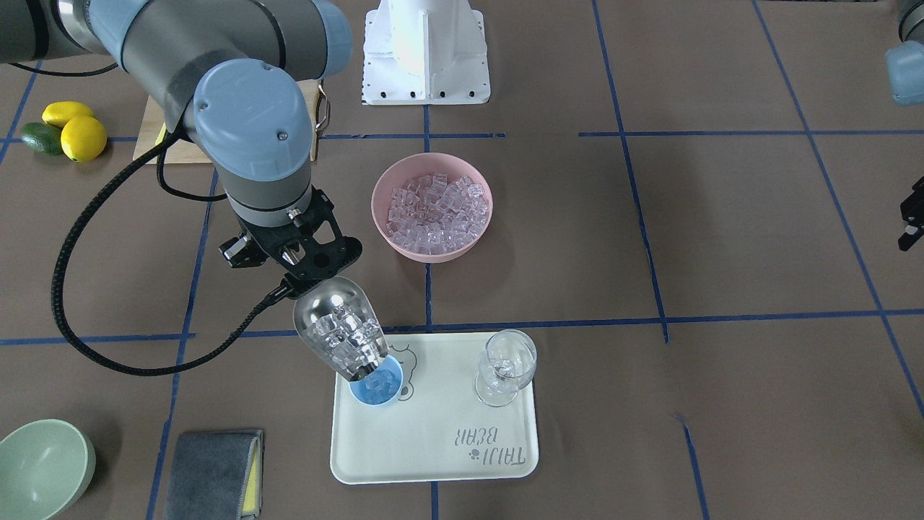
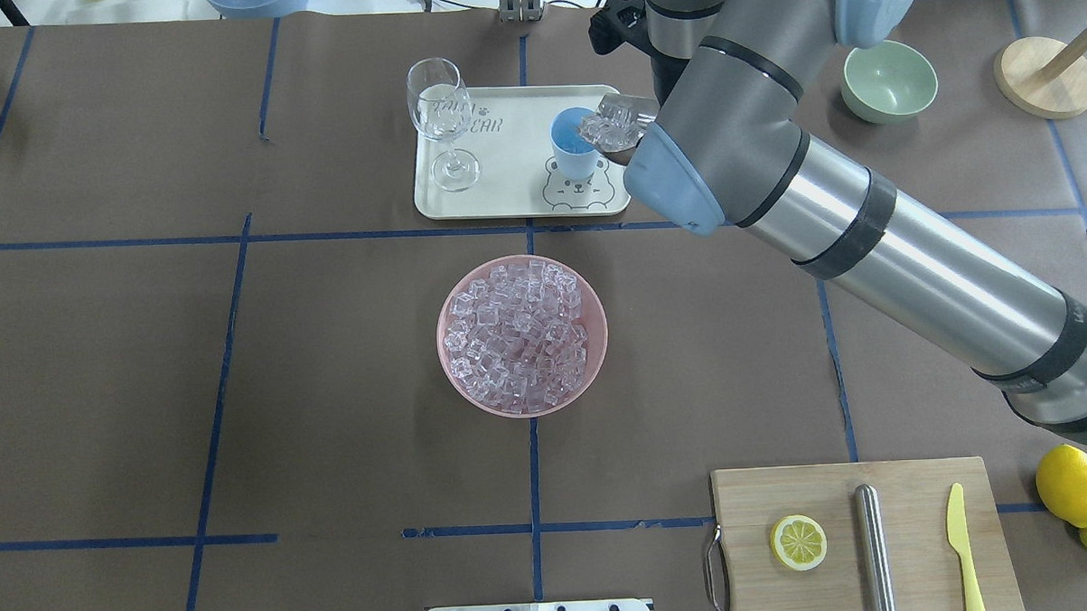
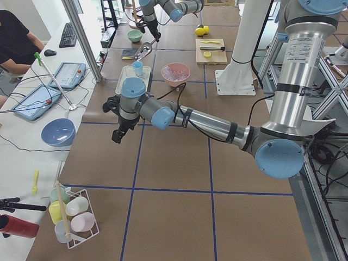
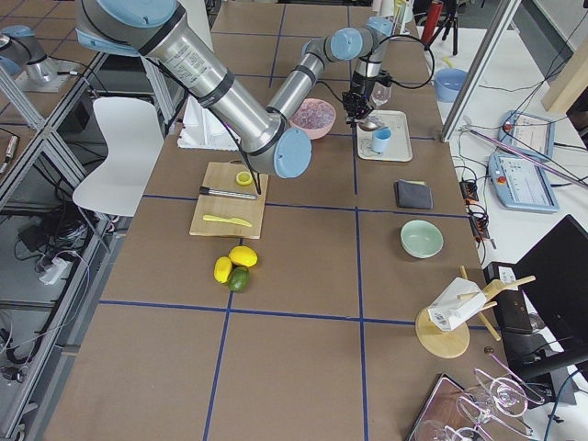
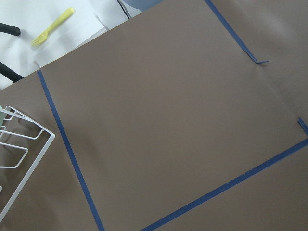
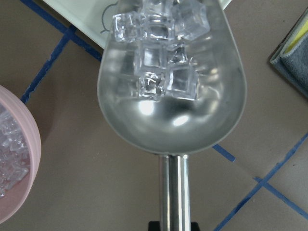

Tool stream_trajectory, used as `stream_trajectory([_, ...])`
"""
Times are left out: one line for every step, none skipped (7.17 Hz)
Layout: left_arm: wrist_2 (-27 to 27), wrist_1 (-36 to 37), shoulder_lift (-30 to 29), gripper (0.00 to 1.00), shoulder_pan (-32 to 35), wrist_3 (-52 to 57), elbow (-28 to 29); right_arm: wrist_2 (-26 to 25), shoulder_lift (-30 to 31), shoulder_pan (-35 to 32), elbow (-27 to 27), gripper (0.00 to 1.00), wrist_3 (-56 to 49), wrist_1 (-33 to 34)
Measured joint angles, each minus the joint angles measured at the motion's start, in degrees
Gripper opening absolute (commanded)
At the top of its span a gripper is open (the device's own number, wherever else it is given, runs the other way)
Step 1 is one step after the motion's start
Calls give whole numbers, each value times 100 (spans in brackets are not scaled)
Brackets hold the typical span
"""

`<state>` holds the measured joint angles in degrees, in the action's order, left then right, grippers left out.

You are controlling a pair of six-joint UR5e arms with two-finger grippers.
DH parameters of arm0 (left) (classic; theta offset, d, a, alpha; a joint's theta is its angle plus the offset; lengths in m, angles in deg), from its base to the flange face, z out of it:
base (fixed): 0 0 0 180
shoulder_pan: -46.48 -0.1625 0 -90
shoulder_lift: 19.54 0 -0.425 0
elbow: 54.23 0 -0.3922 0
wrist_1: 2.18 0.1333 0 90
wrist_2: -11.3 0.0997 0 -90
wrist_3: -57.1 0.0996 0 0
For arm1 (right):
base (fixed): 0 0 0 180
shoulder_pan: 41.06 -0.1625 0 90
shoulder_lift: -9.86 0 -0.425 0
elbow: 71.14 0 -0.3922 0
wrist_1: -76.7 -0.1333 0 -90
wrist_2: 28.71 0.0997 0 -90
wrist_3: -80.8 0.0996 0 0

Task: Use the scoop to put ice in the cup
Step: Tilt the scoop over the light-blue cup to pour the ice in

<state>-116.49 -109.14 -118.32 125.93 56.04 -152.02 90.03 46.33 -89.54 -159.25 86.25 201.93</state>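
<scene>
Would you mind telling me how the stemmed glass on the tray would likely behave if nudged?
The stemmed glass stands on a thin stem over a small foot, so it probably tips easily. It looks like thin clear glass, so likely fragile. The tray looks smooth, so it may slide before tipping.

Shows silver-grey tubes on the right arm (image 2: 913,265), ringed with black bands (image 2: 844,232) and capped at the joints by pale-blue caps (image 1: 245,119) with small dark screws. Carries a black braided cable (image 1: 68,245) to the black, angular right gripper (image 1: 312,278). Matches in silver, grey and blue on the left arm (image 3: 206,122), tipped by a black left gripper (image 3: 117,135). Stands on a white bolted base (image 1: 426,65).
</scene>
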Motion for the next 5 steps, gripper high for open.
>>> stream_trajectory([0,0,0,100,3,0,-2,-2,-27,-5,22,0,0,48])
stream_trajectory([0,0,-4,100,9,0,-2,-17,-35,-9,46,0,0,107])
stream_trajectory([0,0,-6,100,13,0,-3,-40,-58,-10,90,0,0,180])
stream_trajectory([-1,0,-11,100,15,0,-3,-58,-174,-15,224,0,0,312])
stream_trajectory([0,0,-15,100,28,1,-3,-75,-420,-18,510,0,0,471])
